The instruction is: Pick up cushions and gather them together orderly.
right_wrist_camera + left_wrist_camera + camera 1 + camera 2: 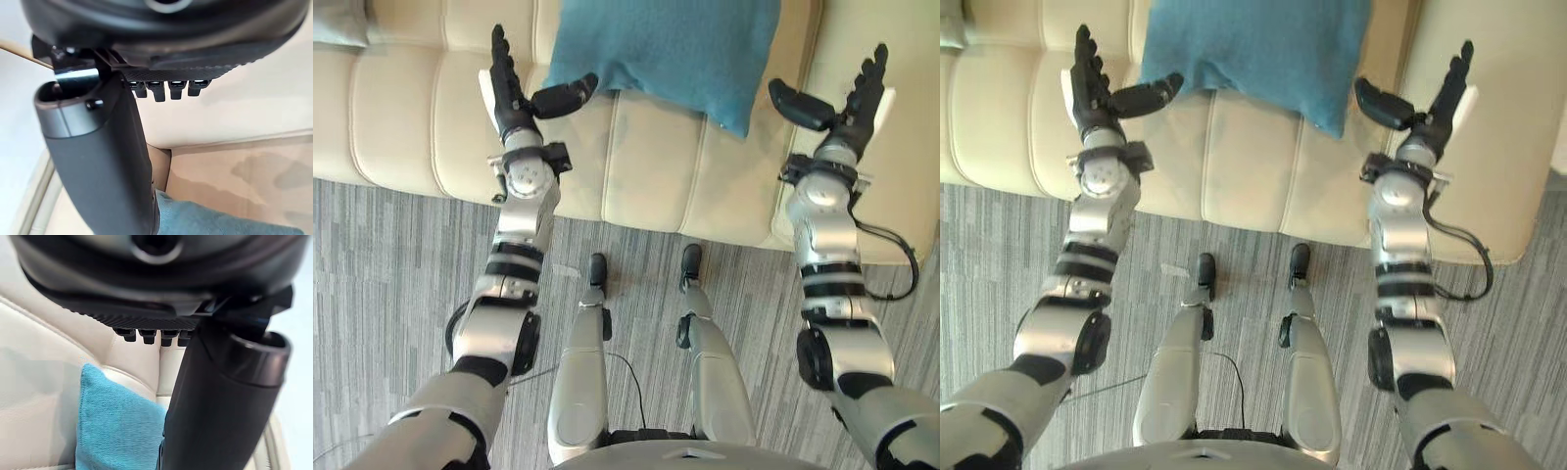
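Above grey carpet (382, 255), the left hand (509, 93) and right hand (847, 103) are spread wide and hold nothing, on either side of a teal cushion (666, 49) lying on the cream sofa (636, 166).

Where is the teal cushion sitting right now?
In the head views the teal cushion lies on the cream sofa, straight ahead of the robot, between its open left hand and right hand; neither grips it.
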You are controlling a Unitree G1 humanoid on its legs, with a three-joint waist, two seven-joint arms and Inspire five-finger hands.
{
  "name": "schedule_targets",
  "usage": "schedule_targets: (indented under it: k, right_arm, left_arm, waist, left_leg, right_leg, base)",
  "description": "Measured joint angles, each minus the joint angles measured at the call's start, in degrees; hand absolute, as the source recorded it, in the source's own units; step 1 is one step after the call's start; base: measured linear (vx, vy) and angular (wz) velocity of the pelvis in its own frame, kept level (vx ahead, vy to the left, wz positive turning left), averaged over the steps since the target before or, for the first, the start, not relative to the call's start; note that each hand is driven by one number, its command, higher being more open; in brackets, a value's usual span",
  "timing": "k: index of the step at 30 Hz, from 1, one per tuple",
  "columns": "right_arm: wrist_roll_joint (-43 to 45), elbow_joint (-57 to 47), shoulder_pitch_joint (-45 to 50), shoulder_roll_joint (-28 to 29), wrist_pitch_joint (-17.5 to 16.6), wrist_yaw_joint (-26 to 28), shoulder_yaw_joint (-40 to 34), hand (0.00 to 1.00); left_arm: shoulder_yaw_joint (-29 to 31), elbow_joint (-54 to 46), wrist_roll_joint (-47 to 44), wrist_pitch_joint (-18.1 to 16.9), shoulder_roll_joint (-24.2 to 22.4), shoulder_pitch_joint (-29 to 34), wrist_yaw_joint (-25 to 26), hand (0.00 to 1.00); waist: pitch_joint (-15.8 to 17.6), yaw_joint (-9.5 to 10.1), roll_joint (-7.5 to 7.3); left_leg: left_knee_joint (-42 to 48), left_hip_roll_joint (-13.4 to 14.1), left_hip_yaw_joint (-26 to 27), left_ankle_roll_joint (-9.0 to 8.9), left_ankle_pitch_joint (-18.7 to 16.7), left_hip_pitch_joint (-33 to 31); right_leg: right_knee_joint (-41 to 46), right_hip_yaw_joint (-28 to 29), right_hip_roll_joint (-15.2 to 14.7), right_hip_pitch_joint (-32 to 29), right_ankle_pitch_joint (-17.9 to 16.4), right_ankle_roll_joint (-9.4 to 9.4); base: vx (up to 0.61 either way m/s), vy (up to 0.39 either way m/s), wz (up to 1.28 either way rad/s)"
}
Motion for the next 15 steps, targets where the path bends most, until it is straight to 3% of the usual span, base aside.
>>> schedule_targets:
  k: [4, 7, 10, 15]
  right_arm:
    - [-0.6, -9.5, 14.7, 4.3, -4.1, 4.5, 0.1, 1.0]
    - [-3.1, -9.6, 25.6, 9.9, -4.4, 8.4, 0.7, 1.0]
    - [-5.2, -5.4, 35.0, 14.2, -4.4, 12.4, 2.8, 1.0]
    - [-6.2, 9.6, 40.1, 17.1, -4.4, 15.6, 3.0, 1.0]
  left_arm:
    - [2.7, -6.8, 0.0, -1.8, -4.9, 14.4, -2.3, 1.0]
    - [2.9, -6.8, -0.8, -1.7, -11.9, 27.3, -4.7, 1.0]
    - [2.8, -4.4, -2.1, -1.1, -16.0, 38.5, -8.4, 1.0]
    - [2.0, 8.1, -1.2, -0.9, -17.6, 43.4, -13.6, 1.0]
  waist:
    - [-3.0, 0.06, 0.31]
    - [-6.8, 0.28, 0.9]
    - [-10.1, 0.36, 0.99]
    - [-16.2, 0.36, 1.86]
  left_leg:
    - [-2.5, 0.7, 0.1, -0.36, 0.1, 3.9]
    - [-4.5, 1.2, 0.2, -0.84, -0.2, 7.6]
    - [-5.2, 2.1, 1.0, -1.2, -1.4, 12.2]
    - [-6.1, 2.9, 1.8, -1.29, -2.6, 17.2]
  right_leg:
    - [1.6, -0.7, 0.4, 2.0, -2.3, -0.5]
    - [2.9, -1.3, 1.0, 4.3, -4.4, -0.66]
    - [3.3, -1.3, 1.8, 8.0, -6.1, -0.71]
    - [3.0, -1.5, 2.1, 12.6, -8.0, -0.83]
  base:
    - [0.12, -0.029, 0.0]
    - [0.15, -0.012, 0.02]
    - [0.13, 0.012, -0.1]
    - [0.04, 0.026, -0.09]
